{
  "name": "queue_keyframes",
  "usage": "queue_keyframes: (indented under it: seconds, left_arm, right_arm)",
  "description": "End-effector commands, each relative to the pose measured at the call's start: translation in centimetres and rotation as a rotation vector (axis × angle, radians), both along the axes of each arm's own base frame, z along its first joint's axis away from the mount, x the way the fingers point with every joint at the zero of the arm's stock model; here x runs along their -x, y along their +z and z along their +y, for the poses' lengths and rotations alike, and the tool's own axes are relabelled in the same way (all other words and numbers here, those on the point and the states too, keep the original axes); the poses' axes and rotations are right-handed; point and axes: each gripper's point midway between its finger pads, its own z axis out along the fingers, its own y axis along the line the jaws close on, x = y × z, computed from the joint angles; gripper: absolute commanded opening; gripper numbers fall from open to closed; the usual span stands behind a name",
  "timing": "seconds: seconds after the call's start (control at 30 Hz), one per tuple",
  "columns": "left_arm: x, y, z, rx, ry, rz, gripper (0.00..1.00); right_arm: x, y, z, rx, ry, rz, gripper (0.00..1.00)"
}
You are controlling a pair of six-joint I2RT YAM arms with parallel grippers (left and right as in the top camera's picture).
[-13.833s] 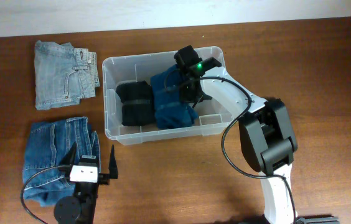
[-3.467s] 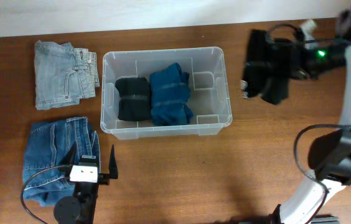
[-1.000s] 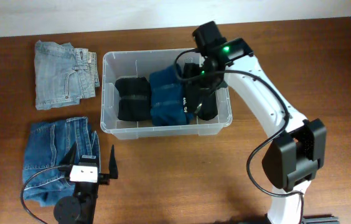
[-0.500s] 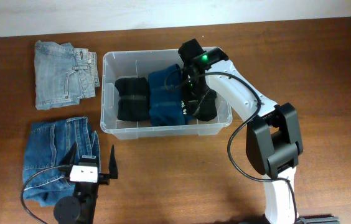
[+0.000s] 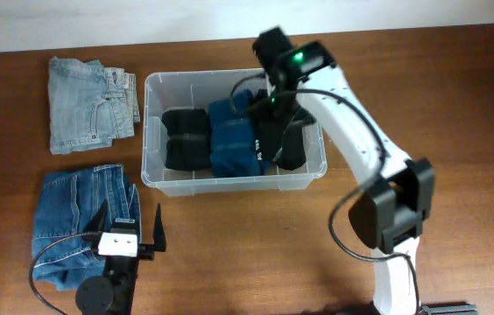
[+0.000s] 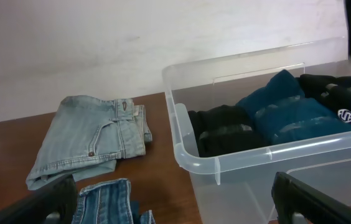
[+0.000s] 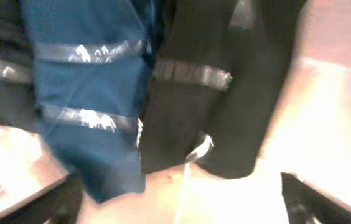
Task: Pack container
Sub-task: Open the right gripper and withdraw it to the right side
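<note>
The clear plastic container [image 5: 148,131] stands at the table's middle. Inside lie a rolled black garment [image 5: 187,138] on the left, a folded blue garment [image 5: 234,136] in the middle and another black garment [image 5: 284,142] on the right. My right gripper [image 5: 269,92] hovers over the container's far right part, open, with nothing between its fingers; its wrist view looks down on the blue garment [image 7: 82,93] and the black garment [image 7: 213,81]. My left gripper [image 5: 131,226] rests open near the front left, beside the dark blue jeans [image 5: 76,223].
Folded light-blue jeans [image 5: 89,101] lie at the back left, also seen as light-blue jeans [image 6: 91,137] left of the container's rim [image 6: 188,155]. Bare brown table stretches to the right of the container and along the front.
My right gripper has opened and let go of the black garment, which now lies in the container's right side. The gripper has risen and pulled back toward the far rim. Left arm unmoved.
</note>
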Motion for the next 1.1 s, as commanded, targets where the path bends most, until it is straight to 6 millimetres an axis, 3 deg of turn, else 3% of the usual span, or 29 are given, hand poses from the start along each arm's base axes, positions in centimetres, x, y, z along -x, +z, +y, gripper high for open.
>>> queue_keyframes:
  seconds: [0.0,0.13,0.23,0.4,0.6,0.8,1.07]
  left_arm:
    - [0.0,0.0,0.1,-0.020,0.004,-0.003,1.00]
    - [0.0,0.0,0.1,-0.020,0.004,-0.003,0.99]
    - [0.0,0.0,0.1,-0.020,0.005,-0.003,0.99]
    - [0.0,0.0,0.1,-0.020,0.004,-0.003,0.99]
    - [0.0,0.0,0.1,-0.020,0.004,-0.003,0.99]
    - [0.0,0.0,0.1,-0.020,0.004,-0.003,0.99]
    - [0.0,0.0,0.1,-0.020,0.004,-0.003,0.99]
  right_arm:
    - [-0.8,7.9,-3.2,0.018,-0.055,-0.185,0.99]
    - [-0.4,11.0,-8.8,0.082,-0.166,-0.218,0.99]
    - [0.7,11.5,-13.7,0.113,-0.280,-0.172,0.99]
    - [1.5,10.1,-21.0,0.128,-0.494,-0.087,0.99]
    - [3.0,7.1,-27.4,0.151,-0.653,0.019,0.99]
    - [4.2,4.0,-30.5,0.128,-0.744,0.102,0.98]
    - [4.4,3.2,-31.7,0.129,-0.772,0.109,0.99]
